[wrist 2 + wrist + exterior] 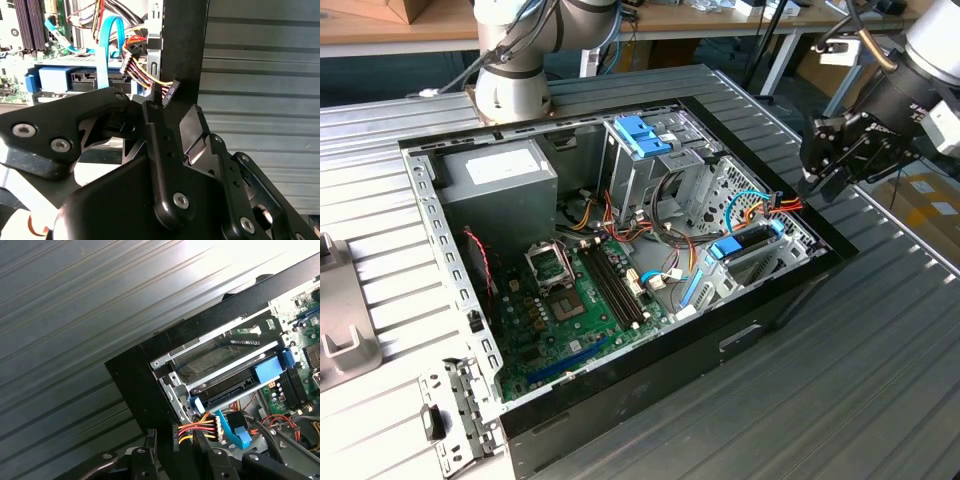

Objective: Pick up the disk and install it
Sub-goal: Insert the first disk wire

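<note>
disk (752,243) in case (650,380) — gripper (817,186) beside

Black pincer (817,186) beside a black case (650,390); blue-railed disk (752,243), green motherboard (565,320), red and yellow wires (197,432), grey ribbed counter (880,380).

Open computer case (620,395) lay on the ribbed counter (840,380). Pincer (817,182) hovered just beyond its corner on the exterior view's right, near the disk (752,243) with blue rails seated inside.
</note>
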